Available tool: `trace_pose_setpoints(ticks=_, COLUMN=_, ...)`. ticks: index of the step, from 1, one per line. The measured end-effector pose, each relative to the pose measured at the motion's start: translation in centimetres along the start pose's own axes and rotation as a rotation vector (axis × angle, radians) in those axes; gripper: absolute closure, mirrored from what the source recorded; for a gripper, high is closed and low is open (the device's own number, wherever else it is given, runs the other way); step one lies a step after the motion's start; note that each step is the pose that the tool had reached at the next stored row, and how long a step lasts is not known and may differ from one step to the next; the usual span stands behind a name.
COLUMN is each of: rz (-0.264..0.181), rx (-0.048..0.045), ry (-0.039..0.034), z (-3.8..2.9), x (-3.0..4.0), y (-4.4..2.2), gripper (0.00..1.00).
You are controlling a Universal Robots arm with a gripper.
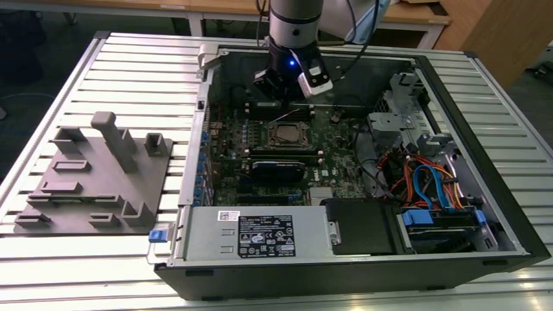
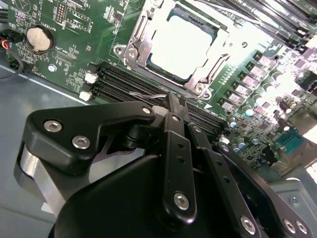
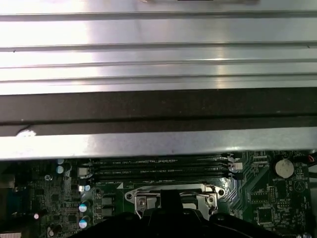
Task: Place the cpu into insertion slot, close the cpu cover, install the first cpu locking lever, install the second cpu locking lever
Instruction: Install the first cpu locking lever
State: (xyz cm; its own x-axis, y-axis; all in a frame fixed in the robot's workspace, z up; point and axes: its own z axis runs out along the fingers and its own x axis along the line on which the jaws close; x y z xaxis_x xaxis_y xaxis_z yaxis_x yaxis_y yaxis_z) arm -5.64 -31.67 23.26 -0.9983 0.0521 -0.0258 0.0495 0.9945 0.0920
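The cpu [image 2: 183,42], a flat square with a dull silver top, lies in the insertion slot [image 1: 289,134] on the motherboard. The cpu cover [image 2: 140,42], a silvery frame, lies flat around it, and part of it [image 3: 140,199] shows in the first wrist view. A thin wire lever [image 2: 148,94] runs along the socket's edge up to my fingertips. My gripper [image 2: 172,101] hangs above the memory slots beside the socket, fingers together. I cannot tell whether it touches the lever. In the exterior view the gripper [image 1: 283,97] is just beyond the socket's far side.
The open computer case [image 1: 194,162] lies on a slatted table. Black memory slots [image 2: 124,82] and a coin battery [image 2: 39,38] border the socket. A grey fixture plate [image 1: 90,188] sits at the exterior view's left. The power supply [image 1: 259,236] and cables [image 1: 428,184] fill the near and right sides.
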Motion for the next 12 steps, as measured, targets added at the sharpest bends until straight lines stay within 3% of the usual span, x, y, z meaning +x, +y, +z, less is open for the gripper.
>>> trace_pose_setpoints(ticks=12, rz=0.0, rx=0.0, ry=0.0001, z=0.54, x=-0.41, y=0.67, gripper=0.9)
